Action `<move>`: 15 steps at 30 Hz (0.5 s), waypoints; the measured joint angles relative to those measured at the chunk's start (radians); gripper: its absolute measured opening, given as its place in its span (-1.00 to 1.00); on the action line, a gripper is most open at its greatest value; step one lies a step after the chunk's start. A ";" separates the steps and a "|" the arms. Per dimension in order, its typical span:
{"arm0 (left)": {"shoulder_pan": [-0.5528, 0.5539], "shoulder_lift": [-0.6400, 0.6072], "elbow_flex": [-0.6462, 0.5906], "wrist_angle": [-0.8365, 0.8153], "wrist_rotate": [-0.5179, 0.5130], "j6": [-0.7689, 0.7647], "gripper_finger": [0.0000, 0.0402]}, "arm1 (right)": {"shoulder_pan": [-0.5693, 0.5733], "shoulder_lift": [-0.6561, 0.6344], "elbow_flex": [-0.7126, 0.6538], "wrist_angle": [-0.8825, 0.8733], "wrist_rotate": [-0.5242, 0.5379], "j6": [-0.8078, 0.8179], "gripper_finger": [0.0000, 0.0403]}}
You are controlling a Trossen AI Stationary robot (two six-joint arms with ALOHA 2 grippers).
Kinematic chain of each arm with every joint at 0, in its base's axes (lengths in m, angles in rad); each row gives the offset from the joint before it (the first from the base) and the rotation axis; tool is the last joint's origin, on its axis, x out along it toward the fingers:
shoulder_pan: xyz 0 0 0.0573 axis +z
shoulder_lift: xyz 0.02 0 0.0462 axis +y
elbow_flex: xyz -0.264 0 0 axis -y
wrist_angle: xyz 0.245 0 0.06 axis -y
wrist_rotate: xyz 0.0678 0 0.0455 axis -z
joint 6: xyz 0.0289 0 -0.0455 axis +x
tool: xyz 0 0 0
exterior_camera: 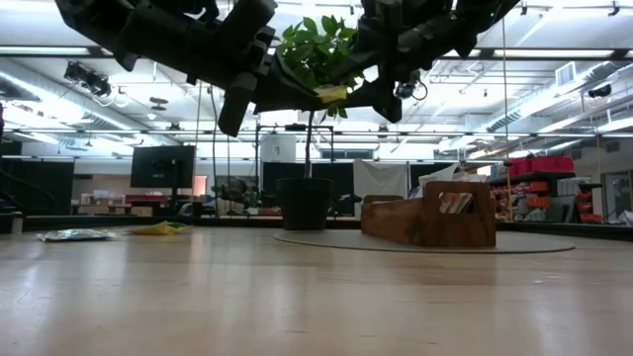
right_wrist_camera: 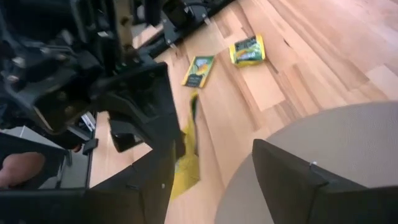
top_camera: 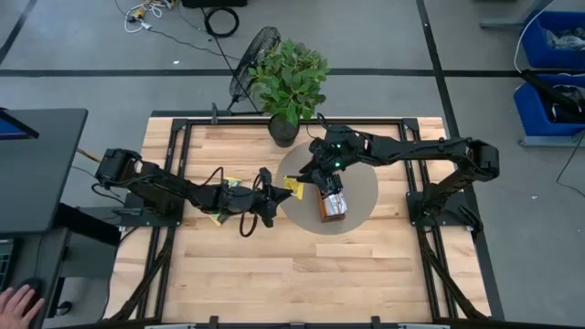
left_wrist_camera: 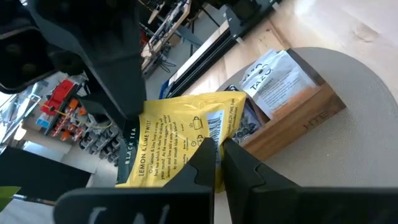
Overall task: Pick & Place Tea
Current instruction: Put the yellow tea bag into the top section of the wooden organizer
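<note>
Potted plant (top_camera: 289, 80) behind round mat (top_camera: 358, 187), wooden tray (top_camera: 334, 203)

A yellow tea sachet (left_wrist_camera: 180, 140), printed "Black Tea Lemon & Lime Twist" w/ a barcode, is pinched at one edge by the shut left pincer (left_wrist_camera: 217, 155) and held in the air, edge-on betw. the open fingers of the right pincer (right_wrist_camera: 214, 168). Two more sachets are seen flat on the wood beyond the right pincer, well apart from it: a green-and-black one (right_wrist_camera: 198, 70) and a yellow-green one (right_wrist_camera: 247, 50). White sachets (left_wrist_camera: 277, 81) are stood upright in the wooden tray (left_wrist_camera: 298, 118), near the left pincer.
</note>
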State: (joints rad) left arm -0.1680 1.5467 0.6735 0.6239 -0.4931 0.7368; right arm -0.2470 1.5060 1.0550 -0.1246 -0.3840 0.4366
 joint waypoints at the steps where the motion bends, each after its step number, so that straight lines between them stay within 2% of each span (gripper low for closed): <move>1: 0.000 0.000 0.000 0.000 0.000 0.000 -0.94 | 0.000 0.004 0.000 -0.004 0.000 0.000 0.08; 4: 0.000 0.000 0.000 0.000 0.003 -0.009 -0.93 | 0.000 0.021 0.000 -0.002 -0.011 0.000 -0.02; 7: 0.000 0.000 0.000 -0.002 0.010 -0.017 -0.90 | 0.000 0.040 0.000 0.013 -0.017 0.000 -0.21; 15: 0.002 0.000 0.000 -0.017 0.022 -0.085 -0.89 | 0.000 0.044 0.000 0.021 -0.037 -0.001 -0.94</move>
State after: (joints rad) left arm -0.1661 1.5467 0.6735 0.6066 -0.4708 0.6523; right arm -0.2466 1.5501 1.0546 -0.1040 -0.4213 0.4355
